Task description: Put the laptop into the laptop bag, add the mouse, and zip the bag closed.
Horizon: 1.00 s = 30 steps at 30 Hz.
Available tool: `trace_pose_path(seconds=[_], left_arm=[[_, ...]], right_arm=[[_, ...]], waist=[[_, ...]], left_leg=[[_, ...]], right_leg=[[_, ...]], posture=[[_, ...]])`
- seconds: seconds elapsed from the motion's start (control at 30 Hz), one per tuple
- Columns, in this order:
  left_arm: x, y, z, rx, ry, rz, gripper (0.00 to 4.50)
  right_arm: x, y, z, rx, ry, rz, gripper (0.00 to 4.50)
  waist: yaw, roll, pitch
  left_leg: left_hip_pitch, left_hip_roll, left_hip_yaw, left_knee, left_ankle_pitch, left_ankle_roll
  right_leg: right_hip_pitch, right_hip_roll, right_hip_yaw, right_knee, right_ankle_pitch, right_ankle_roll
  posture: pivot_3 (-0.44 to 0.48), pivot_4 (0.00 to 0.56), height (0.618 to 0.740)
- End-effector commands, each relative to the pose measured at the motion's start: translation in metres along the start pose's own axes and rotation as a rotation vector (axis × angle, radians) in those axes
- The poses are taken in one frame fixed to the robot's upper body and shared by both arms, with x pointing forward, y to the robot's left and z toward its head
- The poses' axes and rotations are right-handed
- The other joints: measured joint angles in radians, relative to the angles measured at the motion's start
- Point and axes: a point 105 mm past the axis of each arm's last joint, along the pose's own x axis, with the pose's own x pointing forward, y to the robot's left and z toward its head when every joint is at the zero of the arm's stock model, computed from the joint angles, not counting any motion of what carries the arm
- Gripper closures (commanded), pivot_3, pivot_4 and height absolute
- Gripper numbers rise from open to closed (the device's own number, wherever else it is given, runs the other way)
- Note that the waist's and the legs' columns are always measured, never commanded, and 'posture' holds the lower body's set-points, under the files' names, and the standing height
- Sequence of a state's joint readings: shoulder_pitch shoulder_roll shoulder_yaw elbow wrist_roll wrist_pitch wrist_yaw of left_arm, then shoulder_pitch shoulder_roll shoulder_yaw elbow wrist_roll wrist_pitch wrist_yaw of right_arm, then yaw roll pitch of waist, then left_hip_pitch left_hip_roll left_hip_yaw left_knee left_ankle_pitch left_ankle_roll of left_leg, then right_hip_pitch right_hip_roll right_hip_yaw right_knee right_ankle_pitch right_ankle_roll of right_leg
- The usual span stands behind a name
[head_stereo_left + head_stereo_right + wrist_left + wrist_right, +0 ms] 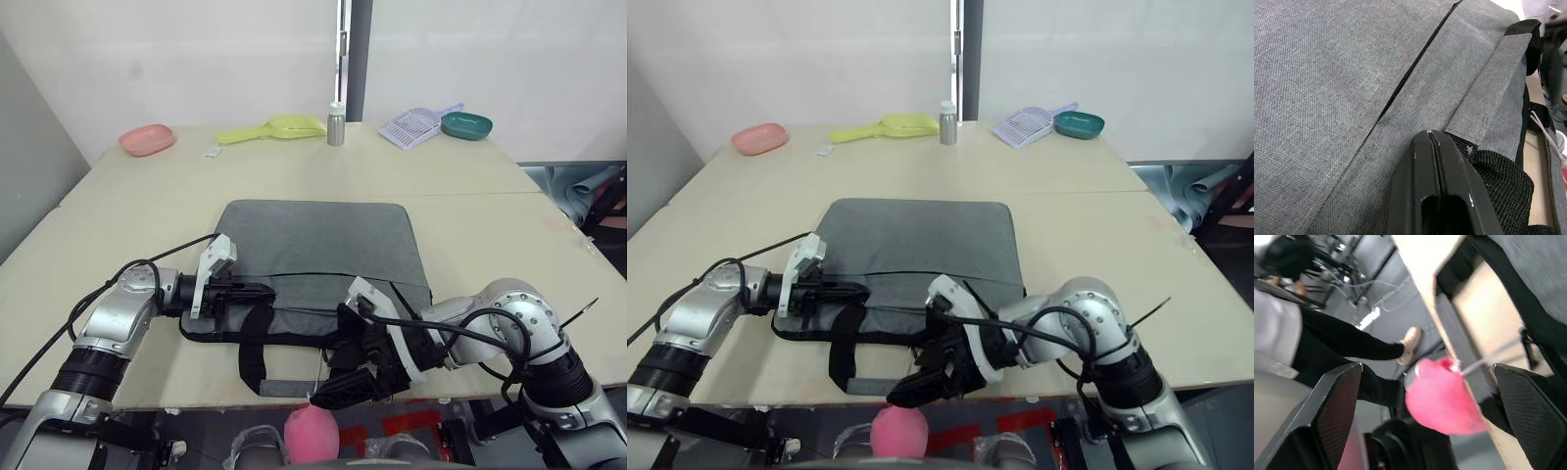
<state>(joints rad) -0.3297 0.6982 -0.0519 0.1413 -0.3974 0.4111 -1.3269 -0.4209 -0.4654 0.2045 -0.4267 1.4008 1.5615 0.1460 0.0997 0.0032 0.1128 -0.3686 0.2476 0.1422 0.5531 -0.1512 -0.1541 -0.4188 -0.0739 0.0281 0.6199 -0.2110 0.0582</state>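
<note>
Pink plush toy [312, 432] hangs nearest us, off table front edge, dangling on thin cord, between our right claw [1430, 396] fingers in wrist view. Right claw wide open, holds nothing, poised past table edge [196, 397] beside bag's front. Laptop bag [318, 245] lies flat mid-table, long axis left-right, handles [257, 338] toward us. Left claw [257, 292] fingers pressed together at bag's near-left edge by handle base; whether fabric is pinched, we cannot tell. We judge the cord to be zip pull, so right arm nearer.
</note>
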Motion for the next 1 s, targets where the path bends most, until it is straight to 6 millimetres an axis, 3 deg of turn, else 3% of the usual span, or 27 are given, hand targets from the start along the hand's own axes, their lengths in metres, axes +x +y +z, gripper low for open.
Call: trace_pose_path(seconds=[0.03, 0.4, 0.5, 0.87, 1.0], left_arm=[[0.0, 0.002, -0.007, -0.024, 0.03, 0.021, 4.5], [0.002, 0.002, -0.006, -0.023, 0.025, 0.024, 4.5], [0.002, 0.002, -0.006, -0.023, 0.023, 0.025, 4.5], [0.006, 0.005, -0.007, -0.022, 0.012, 0.029, 4.5], [0.008, 0.006, -0.009, -0.022, 0.01, 0.029, 4.5]], right_arm=[[0.008, -0.002, -0.001, 0.016, 0.002, 0.004, 0.03], [0.035, -0.009, -0.006, 0.038, 0.033, -0.016, 0.03], [0.038, -0.006, 0.0, 0.05, -0.004, 0.011, 0.73], [0.024, 0.006, 0.015, 0.126, -0.138, 0.133, 4.46], [0.017, 0.006, 0.016, 0.131, -0.16, 0.137, 4.46]], waist=[[-0.001, 0.0, 0.0], [-0.002, 0.0, 0.0], [-0.002, 0.0, 0.0], [0.001, 0.0, 0.0], [0.002, 0.0, 0.0]], left_leg=[[0.0, 0.0, 0.0, 0.0, 0.0, 0.0], [0.0, 0.0, 0.0, 0.0, 0.0, 0.0], [0.0, 0.0, 0.0, 0.0, 0.0, 0.0], [0.0, 0.0, -0.001, 0.0, 0.0, 0.0], [0.0, -0.001, -0.001, 0.0, 0.0, 0.0]], right_leg=[[0.0, 0.0, 0.0, 0.0, 0.0, 0.0], [0.0, 0.0, 0.0, 0.0, 0.0, 0.0], [0.0, 0.0, 0.0, 0.0, 0.0, 0.0], [0.0, -0.001, -0.001, 0.0, 0.0, 0.0], [0.0, -0.001, -0.001, 0.0, 0.0, 0.0]], posture=[[0.0, 0.15, 0.74], [0.0, 0.15, 0.74], [0.0, 0.15, 0.74], [0.0, 0.15, 0.74], [0.0, 0.15, 0.74]])
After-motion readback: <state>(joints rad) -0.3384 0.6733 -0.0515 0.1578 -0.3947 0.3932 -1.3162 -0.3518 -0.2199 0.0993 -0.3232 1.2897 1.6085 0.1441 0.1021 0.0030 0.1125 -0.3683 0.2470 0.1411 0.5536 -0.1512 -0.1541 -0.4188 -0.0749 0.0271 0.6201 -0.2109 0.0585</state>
